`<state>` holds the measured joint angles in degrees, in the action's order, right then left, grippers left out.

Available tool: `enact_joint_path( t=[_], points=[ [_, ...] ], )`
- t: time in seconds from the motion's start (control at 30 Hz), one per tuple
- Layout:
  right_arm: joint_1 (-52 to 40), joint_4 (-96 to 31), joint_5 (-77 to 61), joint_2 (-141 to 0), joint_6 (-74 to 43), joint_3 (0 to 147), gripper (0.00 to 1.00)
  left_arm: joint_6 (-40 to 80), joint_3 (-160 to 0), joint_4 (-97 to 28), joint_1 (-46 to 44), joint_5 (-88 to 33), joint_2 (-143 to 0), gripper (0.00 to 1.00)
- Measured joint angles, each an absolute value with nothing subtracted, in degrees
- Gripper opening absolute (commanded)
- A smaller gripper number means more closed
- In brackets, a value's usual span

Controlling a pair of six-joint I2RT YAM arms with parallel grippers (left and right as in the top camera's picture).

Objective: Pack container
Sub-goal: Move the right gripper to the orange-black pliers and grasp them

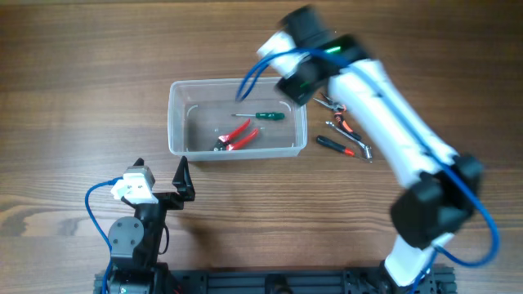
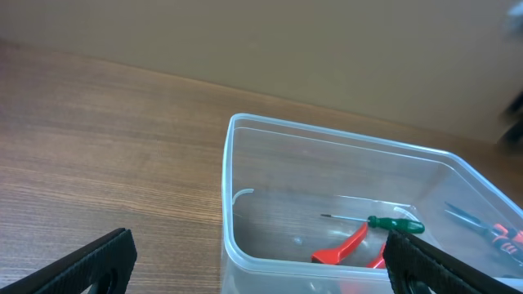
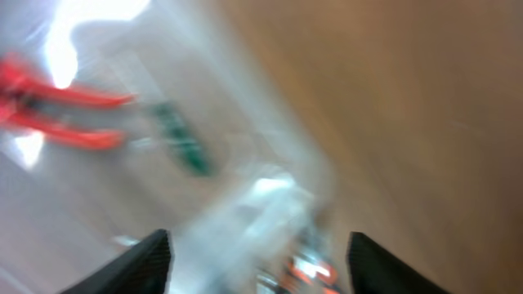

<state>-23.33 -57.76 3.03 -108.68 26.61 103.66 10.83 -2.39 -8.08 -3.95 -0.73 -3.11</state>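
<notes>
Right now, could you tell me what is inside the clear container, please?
The container holds red-handled pliers and a green-handled screwdriver. The right arm hangs over its far right corner, so anything lying there is covered.

Brown wood-grain desk [image 1: 82, 98] fills the overhead view, evenly lit. A black frame rail [image 1: 270, 282] runs along the bottom edge. In the left wrist view, a plain beige wall [image 2: 327, 41] spans the top.
</notes>
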Motion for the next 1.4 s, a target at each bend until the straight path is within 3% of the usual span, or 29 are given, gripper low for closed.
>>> enact_joint_path(
  t=[0.27,0.37,0.67,0.83,1.07,1.2,1.4],
  points=[
    [-2.2,-57.1,-4.4,-106.4,22.7,98.9,0.74,10.9,-2.4,-8.1,-3.9,-0.7,-3.1,1.00],
    [0.4,-54.4,-5.8,-109.4,22.3,93.3,0.59,10.9,-2.4,-8.1,-3.9,-0.7,-3.1,1.00],
    [0.9,-50.7,-5.5,-117.2,23.9,84.1,0.57,10.9,-2.4,-8.1,-3.9,-0.7,-3.1,1.00],
    [0.9,-49.2,-5.3,-118.8,25.0,83.9,0.37,10.9,-2.4,-8.1,-3.9,-0.7,-3.1,1.00],
    [0.9,-48.6,-4.9,-120.9,25.3,84.1,0.30,10.9,-2.4,-8.1,-3.9,-0.7,-3.1,1.00],
    [0.9,-48.5,-4.5,-121.1,25.3,84.2,0.04,10.9,-2.4,-8.1,-3.9,-0.7,-3.1,1.00],
    [0.9,-49.2,-4.3,-121.3,19.1,84.9,0.04,10.9,-2.4,-8.1,-3.9,-0.7,-3.1,1.00]
  ],
)
